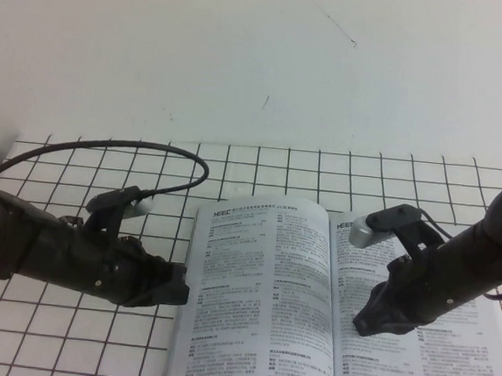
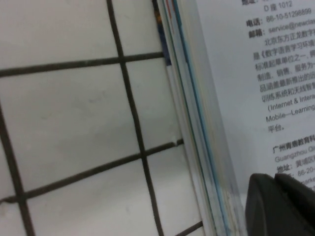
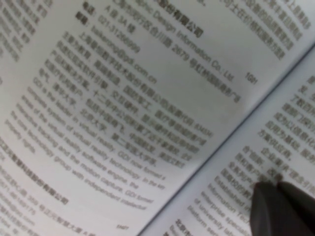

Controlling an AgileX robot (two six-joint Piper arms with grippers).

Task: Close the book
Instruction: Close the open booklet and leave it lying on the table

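High view: book [image 1: 258, 303] open, header "HEEC"; left gripper [image 1: 179, 289] at left page edge, right gripper [image 1: 369, 324] on right page, both fingers [image 3: 285, 211] closed.

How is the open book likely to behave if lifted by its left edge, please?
The book looks thick, so probably heavy. Its thin pages would likely flop and fan apart. The left claw sits at its left edge; the right claw is over the right page.
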